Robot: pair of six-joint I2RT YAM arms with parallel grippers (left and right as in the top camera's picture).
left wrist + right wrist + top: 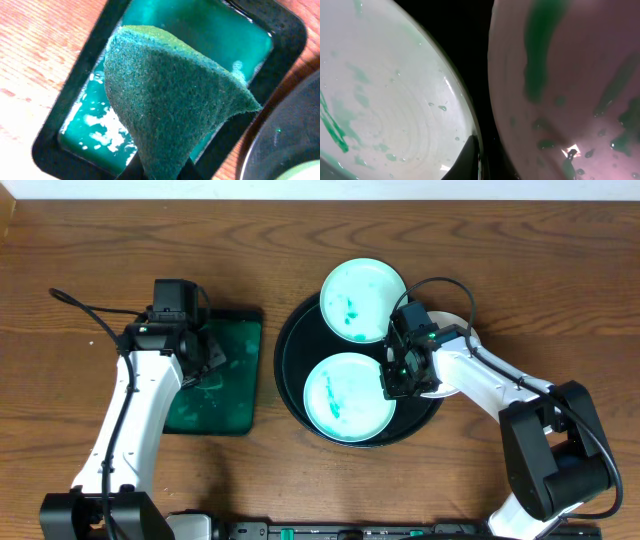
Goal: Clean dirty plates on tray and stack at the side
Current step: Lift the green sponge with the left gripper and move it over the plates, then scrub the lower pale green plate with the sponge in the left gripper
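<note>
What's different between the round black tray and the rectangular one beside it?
The round tray is wider; the rectangular tray is smaller. The round tray carries white plates; the rectangular tray holds none, only a green-stained inside. Both are black and lie flat on the wooden table.

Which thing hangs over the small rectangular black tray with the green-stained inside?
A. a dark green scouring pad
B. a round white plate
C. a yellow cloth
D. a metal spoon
A: in the left wrist view, the dark green scouring pad fills the middle of the picture. The small rectangular black tray and its wet green inside lie behind it.
</note>
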